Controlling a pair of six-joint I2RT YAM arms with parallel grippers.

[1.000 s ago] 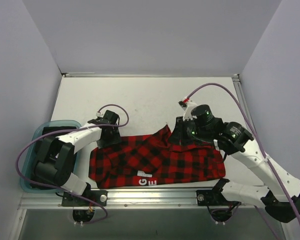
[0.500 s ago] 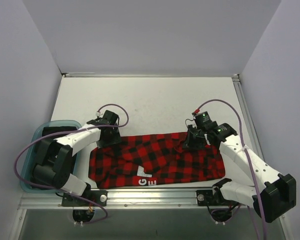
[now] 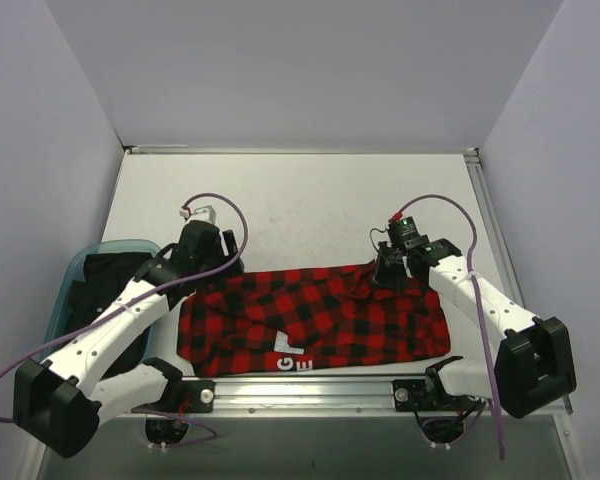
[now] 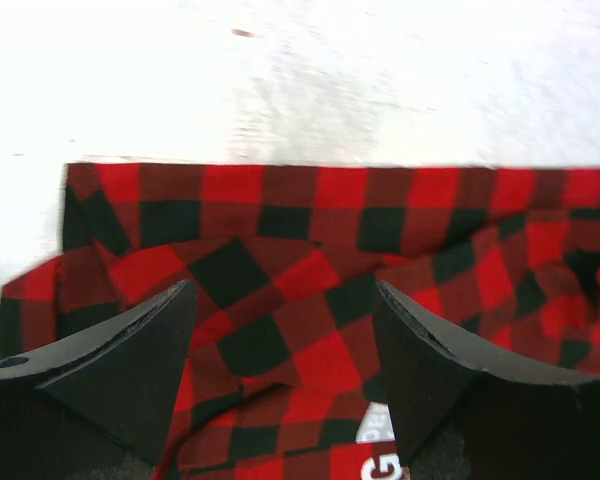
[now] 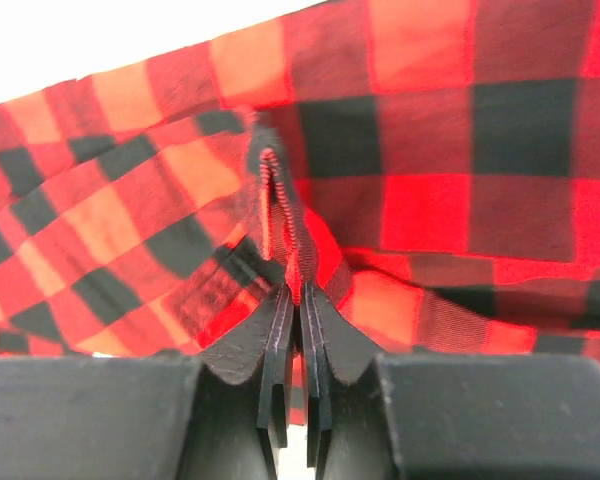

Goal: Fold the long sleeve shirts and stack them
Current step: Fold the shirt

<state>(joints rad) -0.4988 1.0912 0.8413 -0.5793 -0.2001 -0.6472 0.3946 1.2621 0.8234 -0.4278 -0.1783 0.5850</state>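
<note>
A red-and-black checked long sleeve shirt (image 3: 320,315) lies folded in a long band near the table's front edge, white lettering (image 3: 290,352) at its hem. My left gripper (image 3: 212,272) hangs open just over the shirt's upper left corner; the wrist view shows checked cloth (image 4: 280,210) between the spread fingers (image 4: 130,360) with nothing held. My right gripper (image 3: 385,276) sits at the shirt's upper right edge, shut on a raised ridge of the fabric (image 5: 280,200) that stands up from between its jaws (image 5: 298,295).
A teal bin (image 3: 68,272) holding something dark (image 3: 102,275) stands at the left edge beside the left arm. White table (image 3: 310,200) stretches behind the shirt to the back wall. A metal rail (image 3: 300,392) runs along the front.
The right gripper has carried the lifted flap of the shirt to the right and down, so the cloth now lies flatter. The left arm's links have swung out low while its gripper stayed by the left corner.
</note>
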